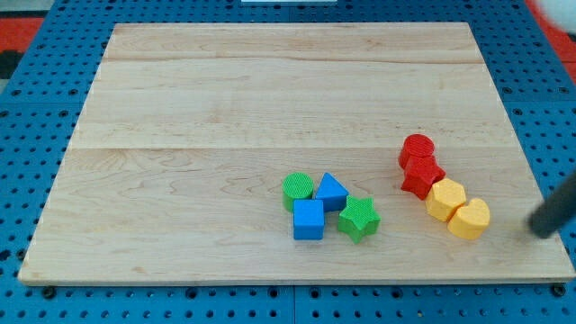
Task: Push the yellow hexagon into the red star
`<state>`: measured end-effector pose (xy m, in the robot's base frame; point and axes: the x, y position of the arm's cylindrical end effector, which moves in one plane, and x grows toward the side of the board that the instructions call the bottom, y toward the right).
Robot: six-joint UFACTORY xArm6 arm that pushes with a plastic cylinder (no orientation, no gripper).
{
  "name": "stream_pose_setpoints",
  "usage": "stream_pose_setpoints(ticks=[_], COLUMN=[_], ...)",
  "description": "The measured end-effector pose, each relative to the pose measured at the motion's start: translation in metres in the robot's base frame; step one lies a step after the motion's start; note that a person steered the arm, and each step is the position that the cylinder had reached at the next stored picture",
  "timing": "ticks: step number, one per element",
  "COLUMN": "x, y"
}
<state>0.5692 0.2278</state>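
Lying just beside the red star [421, 175], the yellow hexagon [445, 199] is seen touching it; my tip [539, 232], a bare rod bearing no pincer, is placed right of the yellow heart [470, 219].

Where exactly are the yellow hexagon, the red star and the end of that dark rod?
yellow hexagon block [445, 199]: camera view, middle of its top face.
red star block [421, 175]: camera view, centre of its top face.
my tip, the dark rod's lower end [538, 228]: camera view, very end, right of the yellow blocks.
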Motion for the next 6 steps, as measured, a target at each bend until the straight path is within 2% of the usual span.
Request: stream_pose_setpoints(ticks=[1,2,3,4,5,6], x=[-0.012,-0.006,-0.005,0.045,0.033,-0.027], y=[-0.128,-0.146,-0.08,-0.025,-0.027,-0.069])
